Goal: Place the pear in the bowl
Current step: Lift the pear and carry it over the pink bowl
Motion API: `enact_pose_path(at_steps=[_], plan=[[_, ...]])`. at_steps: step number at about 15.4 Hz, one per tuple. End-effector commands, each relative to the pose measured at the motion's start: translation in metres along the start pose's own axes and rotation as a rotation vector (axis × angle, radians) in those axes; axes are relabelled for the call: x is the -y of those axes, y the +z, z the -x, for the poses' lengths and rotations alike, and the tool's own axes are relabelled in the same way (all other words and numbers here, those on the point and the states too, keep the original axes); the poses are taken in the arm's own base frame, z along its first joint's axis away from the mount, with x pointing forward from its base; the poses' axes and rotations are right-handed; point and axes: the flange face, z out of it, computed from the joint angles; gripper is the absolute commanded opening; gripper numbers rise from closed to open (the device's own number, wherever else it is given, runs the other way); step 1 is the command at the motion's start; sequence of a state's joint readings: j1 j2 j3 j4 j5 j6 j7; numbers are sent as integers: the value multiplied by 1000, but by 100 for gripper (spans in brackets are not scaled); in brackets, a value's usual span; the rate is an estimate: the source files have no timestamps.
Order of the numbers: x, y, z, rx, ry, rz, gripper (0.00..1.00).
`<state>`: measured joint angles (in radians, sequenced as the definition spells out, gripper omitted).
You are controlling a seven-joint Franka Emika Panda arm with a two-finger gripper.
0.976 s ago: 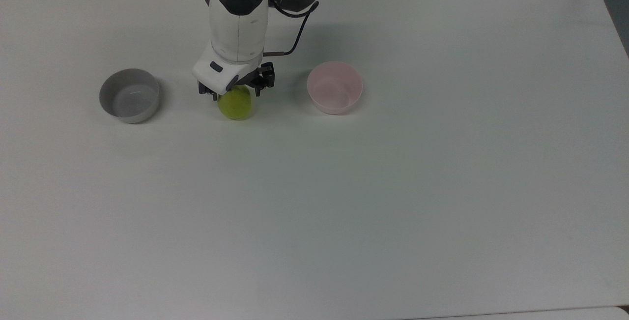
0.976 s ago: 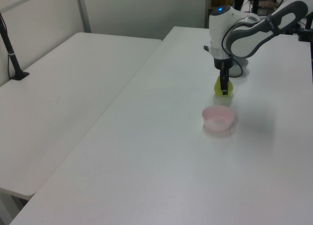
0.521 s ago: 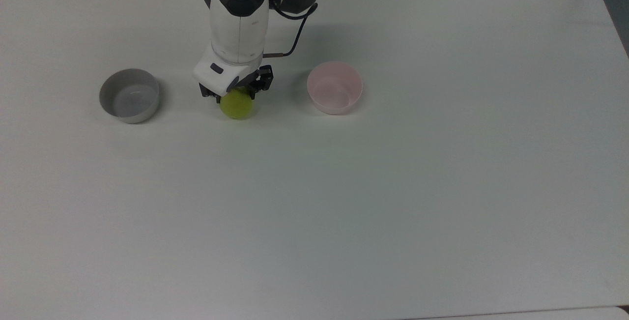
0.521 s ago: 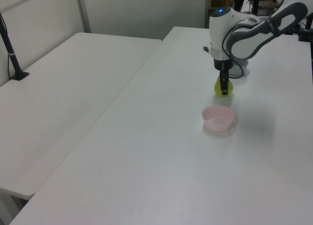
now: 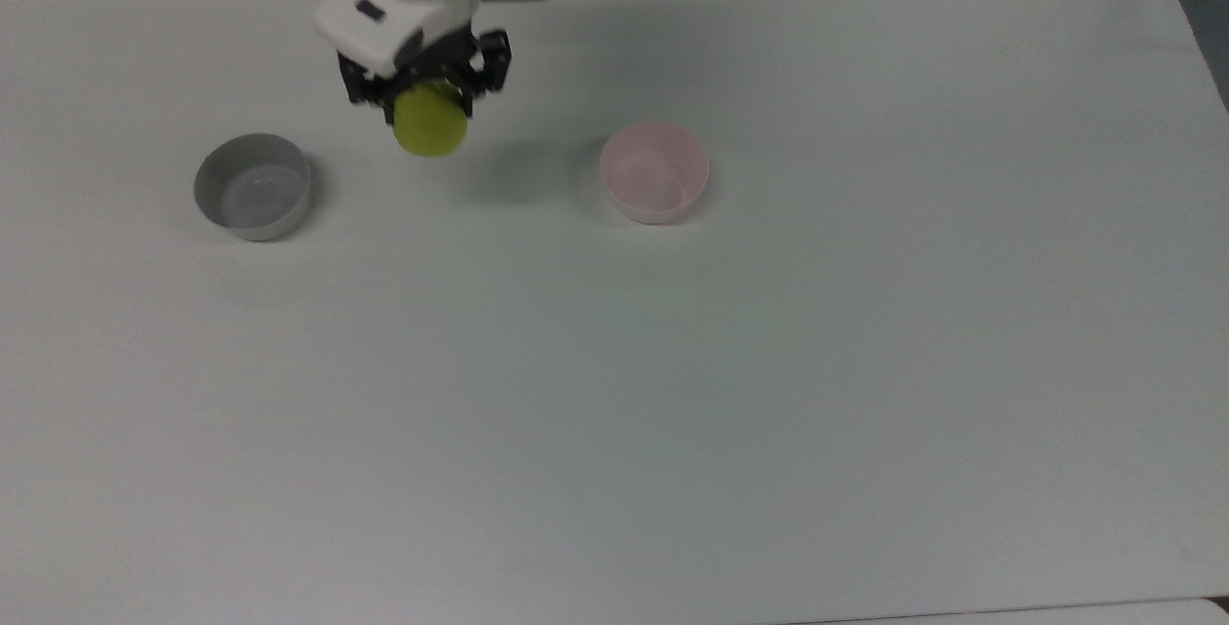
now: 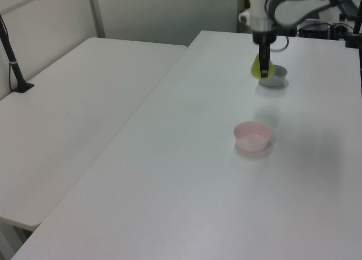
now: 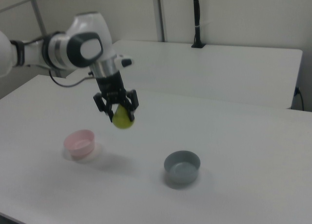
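The yellow-green pear (image 5: 429, 126) (image 6: 258, 66) (image 7: 122, 119) hangs in the air well above the white table, with my gripper (image 5: 422, 97) (image 7: 117, 108) shut on its upper part. The pale pink bowl (image 5: 654, 171) (image 6: 252, 135) (image 7: 79, 142) stands empty on the table. In the top view the pear is to the left of the pink bowl and slightly farther back. In the right view the pear hangs to the right of and above the pink bowl.
A grey bowl (image 5: 253, 186) (image 6: 274, 76) (image 7: 182, 167) of similar size stands empty at the top view's left. A second white table (image 6: 68, 118) adjoins in the left view, with a black post (image 6: 12, 59) on it.
My gripper has risen off the table with the pear held in it. In the top view it has shifted up and slightly left, away from the pink bowl.
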<state>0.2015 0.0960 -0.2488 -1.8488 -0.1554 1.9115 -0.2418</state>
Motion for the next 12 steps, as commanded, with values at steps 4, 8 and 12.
enact_pose_path(at_steps=[4, 8, 12], plan=[[-10, -52, 13, -12, -22, -3, 28], [59, -63, -5, -42, -49, -64, 28], [142, -70, -18, -48, -145, -58, 29]])
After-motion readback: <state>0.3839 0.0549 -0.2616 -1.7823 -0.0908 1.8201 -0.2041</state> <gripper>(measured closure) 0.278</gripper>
